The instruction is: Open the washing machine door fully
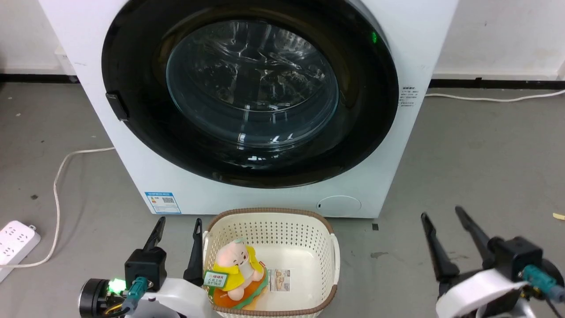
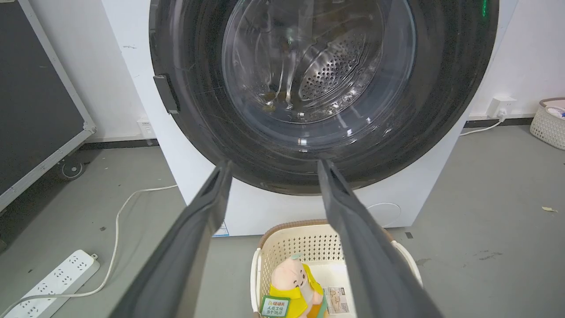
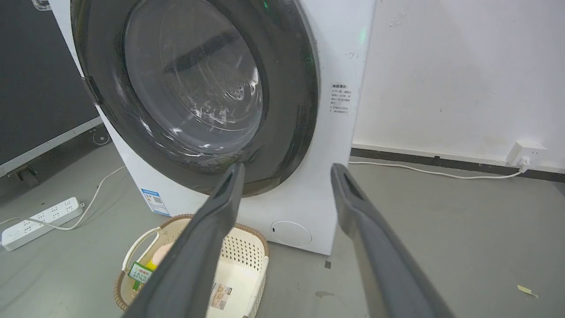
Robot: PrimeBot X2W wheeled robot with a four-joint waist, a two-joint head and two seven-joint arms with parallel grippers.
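The white washing machine (image 1: pixel 423 39) stands straight ahead on the grey floor. Its round glossy black door (image 1: pixel 362 110) lies flush against the front, closed, with the glass bowl window (image 1: pixel 251 84) at centre and a small black handle tab (image 1: pixel 117 107) on its left edge. The same door (image 2: pixel 446 88) and handle tab (image 2: pixel 166 93) appear in the left wrist view, and the door (image 3: pixel 291 92) in the right wrist view. My left gripper (image 1: pixel 178 227) hovers open low at the left, well below the handle. My right gripper (image 1: pixel 442 214) is open at the lower right, away from the machine.
A cream basket (image 1: pixel 309 232) holding a plush toy (image 1: pixel 236 269) sits on the floor just before the machine, beside my left gripper. A white power strip (image 1: pixel 13 245) and its cable (image 1: pixel 59 176) lie at the left. Another cable (image 1: pixel 494 98) runs along the right wall.
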